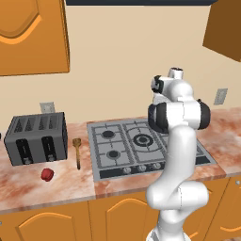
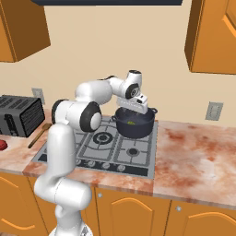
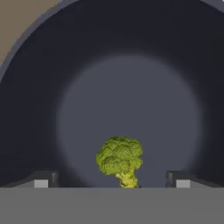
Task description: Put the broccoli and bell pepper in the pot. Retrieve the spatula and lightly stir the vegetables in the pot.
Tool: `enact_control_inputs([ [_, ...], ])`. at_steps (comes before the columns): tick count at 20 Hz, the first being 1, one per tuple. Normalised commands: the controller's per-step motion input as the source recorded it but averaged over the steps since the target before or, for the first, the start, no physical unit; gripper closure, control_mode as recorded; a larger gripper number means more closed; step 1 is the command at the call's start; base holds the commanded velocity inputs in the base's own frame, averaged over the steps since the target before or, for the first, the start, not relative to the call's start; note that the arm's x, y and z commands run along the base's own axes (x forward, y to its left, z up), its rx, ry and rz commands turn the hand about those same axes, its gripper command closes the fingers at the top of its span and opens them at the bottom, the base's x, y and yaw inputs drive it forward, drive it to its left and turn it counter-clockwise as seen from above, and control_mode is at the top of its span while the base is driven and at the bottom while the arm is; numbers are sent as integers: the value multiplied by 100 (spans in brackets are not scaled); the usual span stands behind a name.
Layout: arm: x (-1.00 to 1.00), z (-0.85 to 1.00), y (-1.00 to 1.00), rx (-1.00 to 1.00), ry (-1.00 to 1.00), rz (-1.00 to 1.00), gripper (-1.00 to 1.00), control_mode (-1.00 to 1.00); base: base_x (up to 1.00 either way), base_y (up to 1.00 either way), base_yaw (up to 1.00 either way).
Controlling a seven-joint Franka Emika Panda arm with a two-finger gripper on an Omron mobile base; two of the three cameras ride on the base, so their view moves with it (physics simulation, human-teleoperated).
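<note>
Hand (image 3: 112, 180) sits directly over the round dark grey-black low-sided pot (image 2: 134, 125), looking straight down into it; fingers (image 3: 41, 179) stand wide apart with nothing between them. The small green broccoli floret with bumpy top and pale yellow-green stalk (image 3: 119, 159) lies loose on the pot floor, between the two fingertips in the hand view and touching neither; from the right base view it reads as a small green speck inside the pot. Pot is on the back right burner of the grey steel gas hob (image 1: 123, 147), which is set into the mottled pink-brown stone worktop (image 2: 193, 156). In the right base view the white arm reaches across the hob and the hand hangs just above the pot rim. In the left base view the arm's own body covers the pot. The small squat glossy red bell pepper (image 1: 47, 174) is on the worktop well left of the hob, near the front edge, just in front of the dark grey four-slot toaster (image 1: 36, 138). The slim brown wooden spatula with a long thin handle (image 1: 77, 151) lies flat on the worktop between toaster and hob, head pointing towards the back wall, handle towards the front. Pepper and spatula are apart and both well clear of the pot.
</note>
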Motion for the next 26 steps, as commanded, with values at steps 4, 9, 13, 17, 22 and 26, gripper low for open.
enact_control_inputs([
  [4,-74,46,20,0,0,5,-100,-100,0,0,0],
  [9,-100,17,37,0,1,9,-100,-100,0,0,0],
  [13,-100,7,47,0,0,11,-100,-100,0,0,0],
  [17,-100,8,52,0,0,13,-100,-100,0,0,0],
  [22,-100,8,46,0,0,13,-100,-100,0,0,0],
  [26,-100,15,48,0,0,12,-100,-100,0,0,0],
])
